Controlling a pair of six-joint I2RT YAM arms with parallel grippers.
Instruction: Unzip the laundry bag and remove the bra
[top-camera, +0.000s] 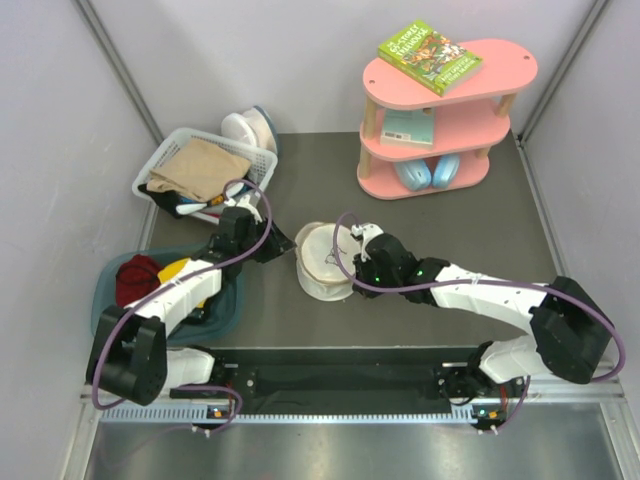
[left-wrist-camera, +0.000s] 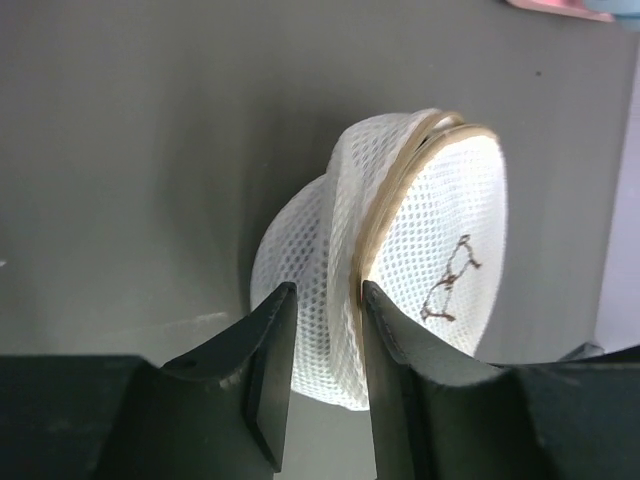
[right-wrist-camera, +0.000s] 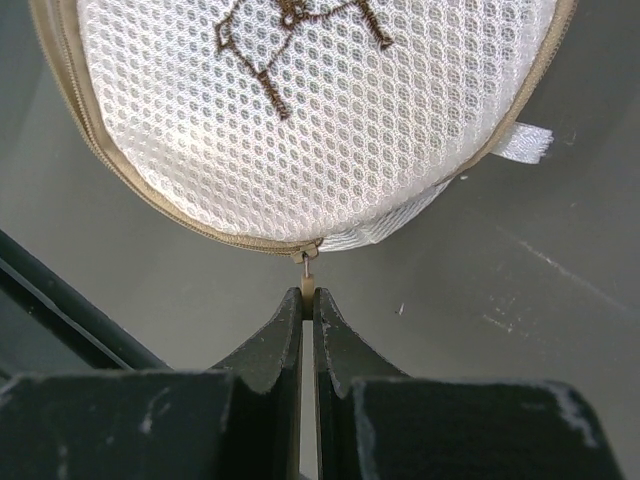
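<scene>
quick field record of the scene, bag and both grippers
bag: round cream-white mesh laundry bag, tan zipper rim, on the grey table
right gripper: shut on tan zipper pull
left gripper: jaws astride the bag's mesh edge, grip unclear
zipper: closed beside the pull
bra: not visible

The bag (right-wrist-camera: 320, 120) runs off the top edge of the right wrist view, and its zipper pull (right-wrist-camera: 308, 290) is mostly hidden between the fingers (right-wrist-camera: 275, 345). Its contents cannot be made out through the mesh.
</scene>
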